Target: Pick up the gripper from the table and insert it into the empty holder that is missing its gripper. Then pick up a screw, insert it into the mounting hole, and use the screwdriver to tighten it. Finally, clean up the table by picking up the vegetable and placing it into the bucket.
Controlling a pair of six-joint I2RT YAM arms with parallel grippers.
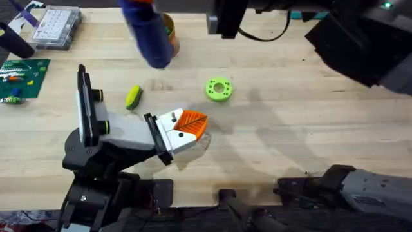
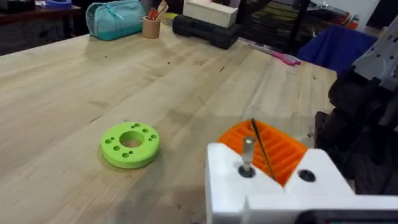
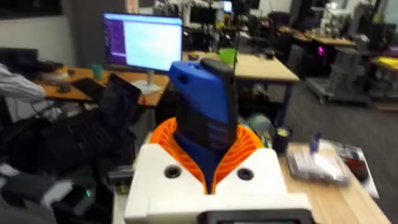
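Observation:
My left gripper [image 1: 191,124] rests low over the table's middle, its white fingers and orange pads closed together. A small screw [image 2: 247,155] stands upright in a mounting hole of one white finger [image 2: 249,186]. The blue screwdriver [image 3: 202,118] sits between the orange pads of my right gripper [image 3: 208,168], which is shut on it. In the overhead view the screwdriver [image 1: 147,32] hangs blurred above the table's far side. The orange bucket [image 1: 170,33] stands just behind it. The yellow-green vegetable [image 1: 133,96] lies on the table left of my left gripper.
A bright green ring [image 1: 219,89] lies beyond the left gripper's tip. A clear compartment box [image 1: 56,27] sits at the far left, with a green circuit board [image 1: 20,77] in front of it. The right arm [image 1: 360,38] looms dark at the upper right.

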